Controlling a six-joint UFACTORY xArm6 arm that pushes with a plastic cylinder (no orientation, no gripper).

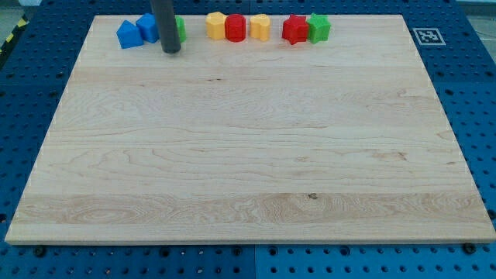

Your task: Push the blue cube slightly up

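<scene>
The blue cube (147, 28) sits near the top left edge of the wooden board (248, 155). A second blue block (127, 35), roughly triangular, touches its left side. My rod comes down from the view's top, and my tip (171, 50) rests on the board just right of and slightly below the blue cube. A green block (180, 29) is mostly hidden behind the rod.
Further right along the top edge stand a yellow block (215, 25), a red cylinder-like block (235, 28), another yellow block (260, 27), a red star-like block (294, 29) and a green block (318, 28). A marker tag (427, 36) lies off the board's top right corner.
</scene>
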